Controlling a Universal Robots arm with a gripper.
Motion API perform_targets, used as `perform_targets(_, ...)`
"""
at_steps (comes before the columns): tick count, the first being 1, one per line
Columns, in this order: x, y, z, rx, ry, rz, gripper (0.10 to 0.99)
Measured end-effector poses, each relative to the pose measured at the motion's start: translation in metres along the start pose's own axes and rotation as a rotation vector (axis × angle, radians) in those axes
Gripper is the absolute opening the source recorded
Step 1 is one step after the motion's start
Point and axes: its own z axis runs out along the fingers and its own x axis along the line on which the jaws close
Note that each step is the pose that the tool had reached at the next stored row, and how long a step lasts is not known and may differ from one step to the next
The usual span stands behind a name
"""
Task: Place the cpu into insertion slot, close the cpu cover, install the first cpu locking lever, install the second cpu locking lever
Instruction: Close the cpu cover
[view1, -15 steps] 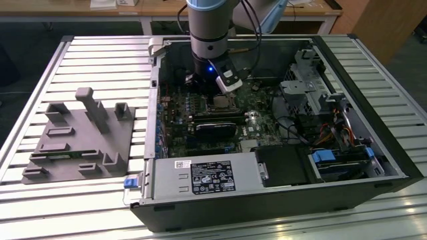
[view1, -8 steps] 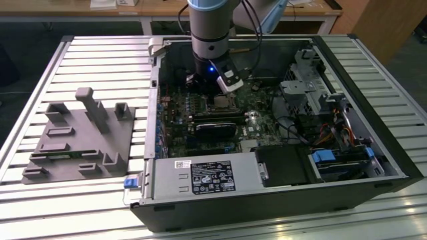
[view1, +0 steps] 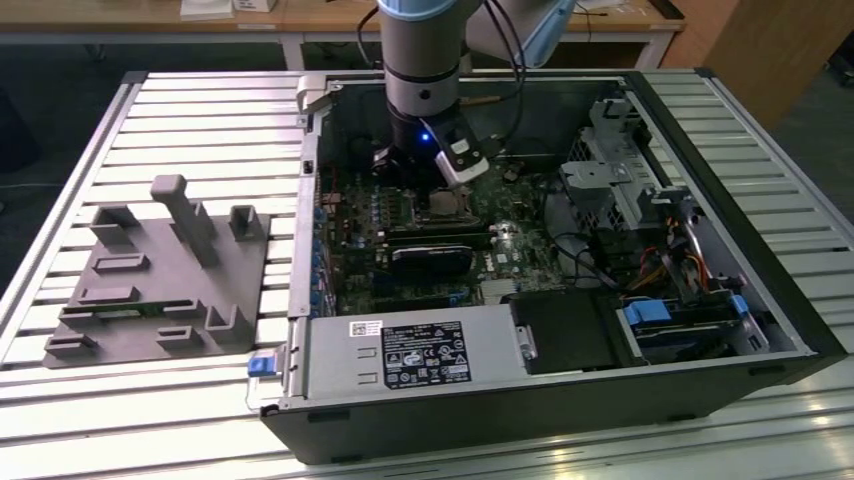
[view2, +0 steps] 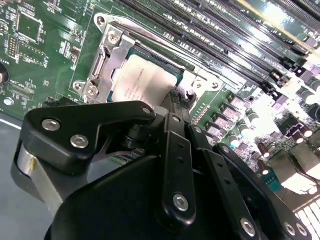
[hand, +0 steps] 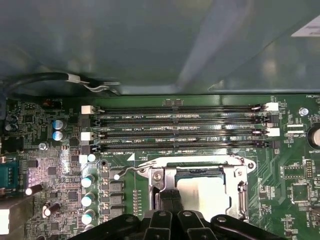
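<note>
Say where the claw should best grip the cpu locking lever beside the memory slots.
Take the cpu locking lever probably at its hooked free end, which juts clear of the cpu cover. Come from above, across the thin wire; the rest hugs the frame.

Dim overall; glare, perhaps overhead, washes the cpu pale.

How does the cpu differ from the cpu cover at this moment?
The cpu is a solid pale square plate; the cpu cover is an open frame with a window. The cpu sits in the middle; the cpu cover rims it. Both are silver metal and lie on the green board.
</note>
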Motion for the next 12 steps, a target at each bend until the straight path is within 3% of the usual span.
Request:
perform_targets(7,-0.0008,0.0009,-0.0129,0.0,-0.0006,0.0,0.106)
perform_targets(12,-0.0018,0.001,-0.0129,0.0,-0.0006,0.0,0.106)
